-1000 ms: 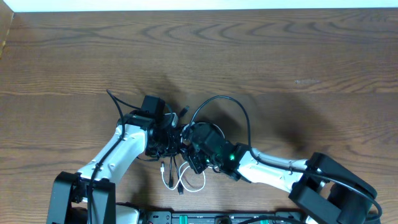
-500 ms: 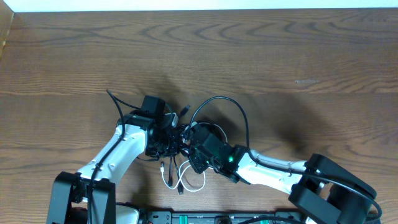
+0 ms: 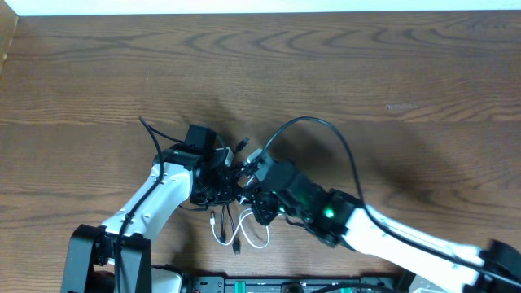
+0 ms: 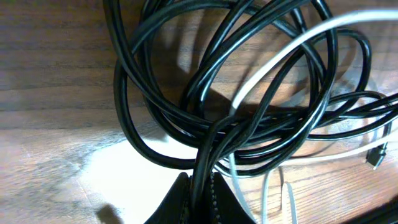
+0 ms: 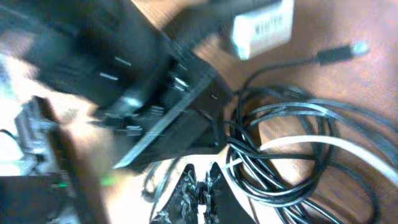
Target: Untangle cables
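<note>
Since a second ago the right arm has swung lower and out to its own side, and the big loop of black cable [image 4: 204,158] behind it has stretched wider across the worktop [image 3: 391,73].

At the centre, the left pincer [image 4: 202,194] is closed on a bunch of black strands that run straight up from between its fingertips into the knot. Just ahead of it the strands fan into overlapping coils, with a white cable [image 5: 305,142] threading through them.

Facing it across the tangle, the right pincer [image 5: 200,186] sits close against the knot with its fingers near together; the wrist view is blurred and I cannot tell whether it grips anything. Black coils lie just beside its tips, and the left arm's dark body fills the space beyond.

Further out from both pincers, a loose white loop trails toward the robot's base.
</note>
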Tool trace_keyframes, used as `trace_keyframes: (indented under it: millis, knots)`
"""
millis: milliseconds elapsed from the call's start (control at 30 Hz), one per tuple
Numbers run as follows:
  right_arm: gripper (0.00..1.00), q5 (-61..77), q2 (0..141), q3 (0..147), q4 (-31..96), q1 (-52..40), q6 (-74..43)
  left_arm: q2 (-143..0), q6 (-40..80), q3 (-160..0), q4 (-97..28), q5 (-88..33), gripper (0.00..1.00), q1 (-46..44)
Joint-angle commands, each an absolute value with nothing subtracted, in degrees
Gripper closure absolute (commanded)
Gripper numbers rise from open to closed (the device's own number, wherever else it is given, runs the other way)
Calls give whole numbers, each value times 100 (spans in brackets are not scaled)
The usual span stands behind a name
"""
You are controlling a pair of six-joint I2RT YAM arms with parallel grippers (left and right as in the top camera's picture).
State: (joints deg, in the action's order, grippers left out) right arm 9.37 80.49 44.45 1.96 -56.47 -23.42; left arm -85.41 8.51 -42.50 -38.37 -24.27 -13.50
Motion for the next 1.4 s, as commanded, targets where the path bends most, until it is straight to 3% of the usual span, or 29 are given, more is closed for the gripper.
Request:
trace_keyframes:
  millis: [0, 600, 933, 1133, 1367]
  knots:
    - [99, 958, 7356, 4495, 298, -5623, -2307, -8580, 735, -4211, -3850, -2268, 92, -1319]
    - [99, 860, 3448, 4495, 482, -4995, -2053, -8582, 755, -4211, -3848, -2268, 92, -1319]
    - [99, -1035, 1931, 4508, 993, -4460, -1787, -8582, 755, -4211, -3868, -2268, 92, -1319]
    - [99, -2335, 1380, 4711, 2078, -4390, -1865, -8582, 755, -4211, -3868, -2268, 92, -1319]
    - [99, -2130, 1599, 4775, 3474, -4392, -2357, -8582, 775, -4211, -3822, -2268, 91, -1319]
